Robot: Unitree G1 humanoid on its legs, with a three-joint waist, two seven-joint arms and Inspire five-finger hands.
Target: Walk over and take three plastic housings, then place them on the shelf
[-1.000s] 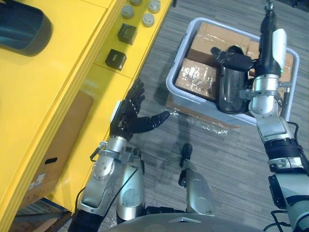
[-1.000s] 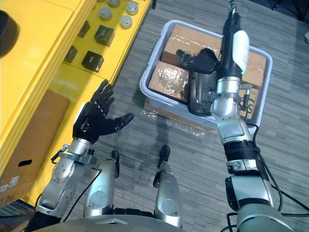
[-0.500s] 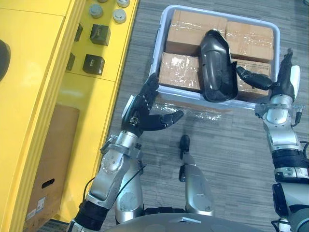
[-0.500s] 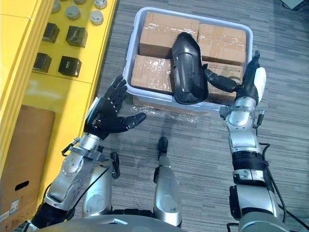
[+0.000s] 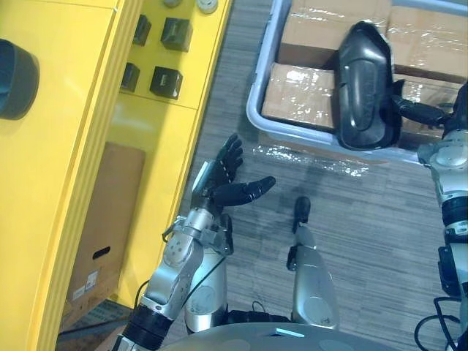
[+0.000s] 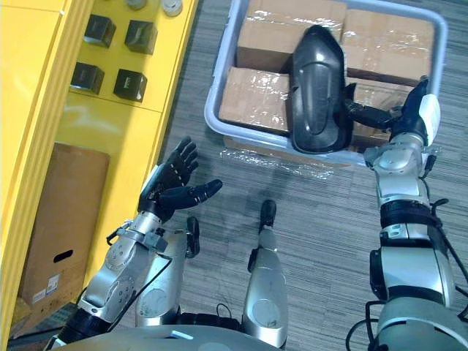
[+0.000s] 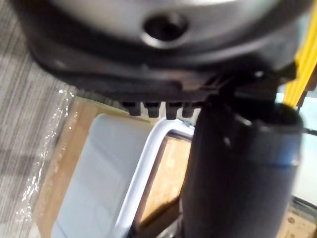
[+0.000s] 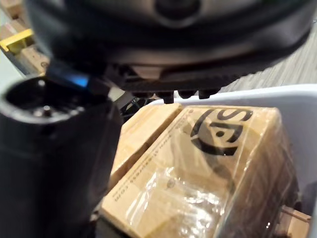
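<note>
A black plastic housing (image 5: 363, 86) lies lengthwise across the wrapped cardboard boxes (image 5: 303, 95) in a pale grey bin (image 5: 257, 117); its near end overhangs the bin's front rim. My right hand (image 6: 414, 121) hovers at the housing's right side with fingers straight, and its thumb (image 6: 368, 115) reaches to the housing's edge. The right wrist view looks onto a wrapped box (image 8: 198, 168) past that hand. My left hand (image 5: 219, 180) stands open above the floor between the yellow shelf (image 5: 66, 168) and the bin, holding nothing.
Small black blocks (image 5: 167, 82) sit on the shelf's lower board and a dark round object (image 5: 14, 79) on its top. A cardboard box (image 5: 99, 219) stands under the shelf. The bin rests on flat cardboard with plastic wrap (image 5: 314, 157). Grey carpet lies between.
A second ago my right hand was open above the housing in the bin; now the housing lies flat on the boxes with the hand open beside it. The camera has shifted.
</note>
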